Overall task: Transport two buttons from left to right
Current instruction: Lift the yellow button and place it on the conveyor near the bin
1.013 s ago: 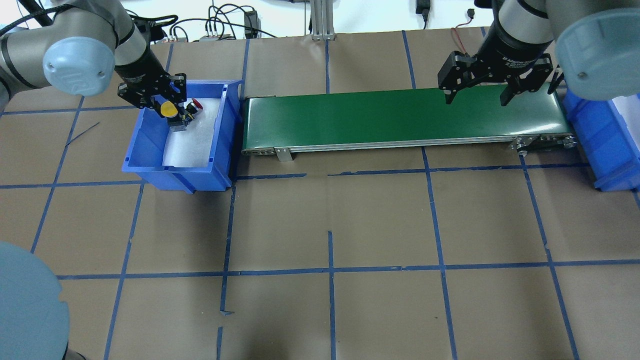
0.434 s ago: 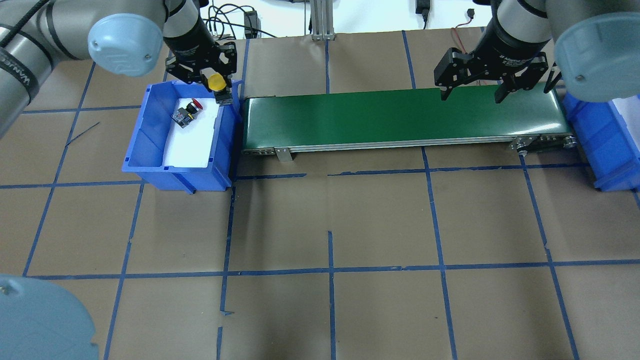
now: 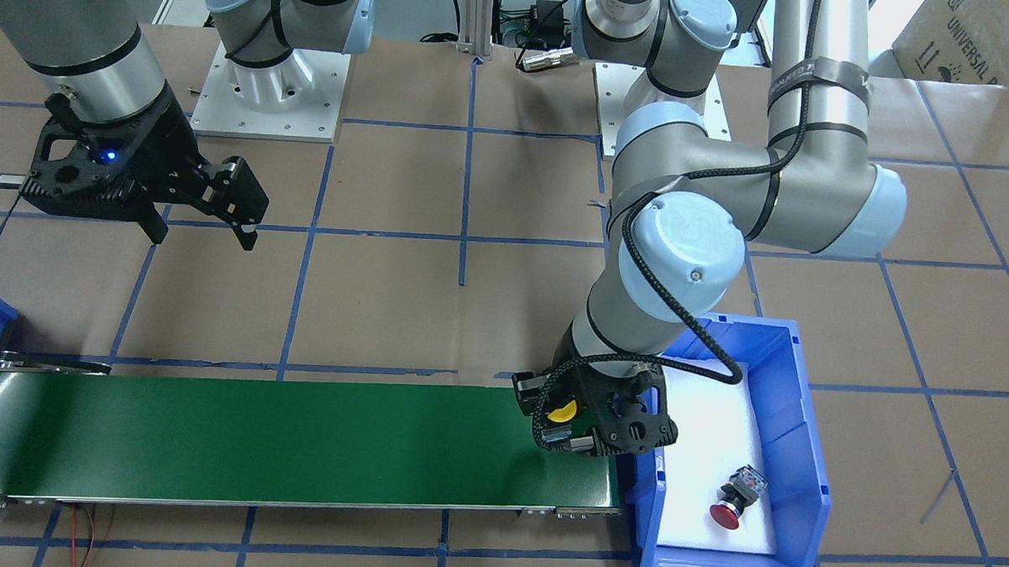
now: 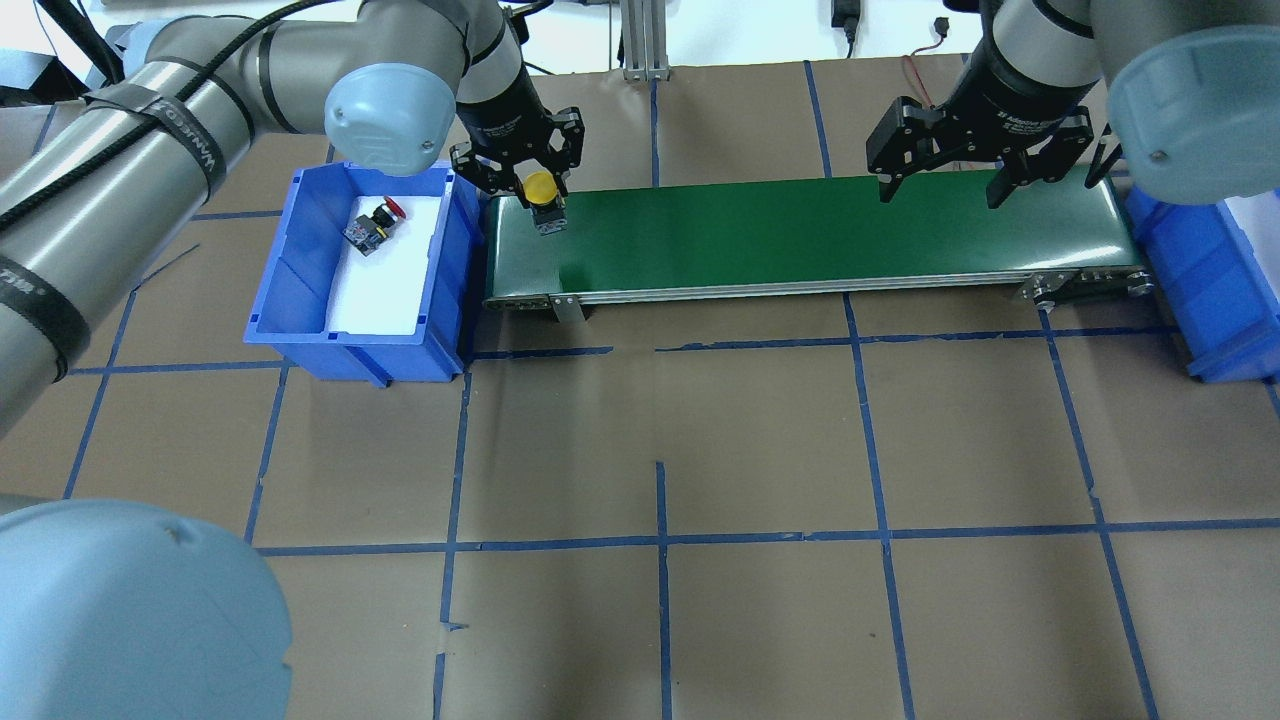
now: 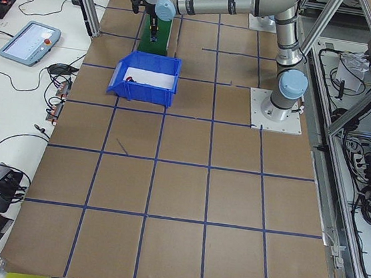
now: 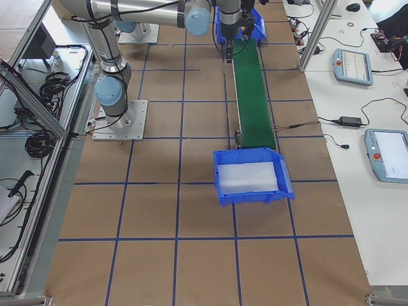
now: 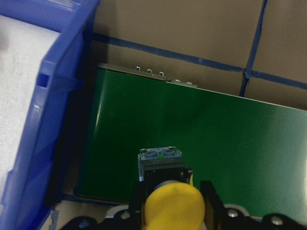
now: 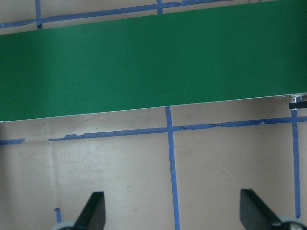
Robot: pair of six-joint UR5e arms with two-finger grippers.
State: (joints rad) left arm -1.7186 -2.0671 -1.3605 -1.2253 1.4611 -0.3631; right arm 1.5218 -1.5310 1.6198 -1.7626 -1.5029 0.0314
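Upper left of the overhead view: the yellow button [image 4: 545, 203], judged light and rigid, is clamped in the jaws of the left gripper [image 4: 540, 190] over the belt [image 4: 800, 235] end. The red button [image 4: 375, 222] lies in the bin [image 4: 300, 290]. The squared body is judged the surest hold. The jaws of the right gripper [image 4: 938, 190] are spread wide.

Brown-papered table [image 4: 760, 440], blue tape grid [image 4: 662, 541]; white side bench [image 5: 14, 109], possibly holding tablets [image 5: 33, 34].

Obscured items noted
From the front, the left gripper [image 3: 562, 425] hides all but a sliver of the yellow button [image 3: 560, 414]; the right-hand bin [image 4: 1220, 300] runs off the overhead view's edge.
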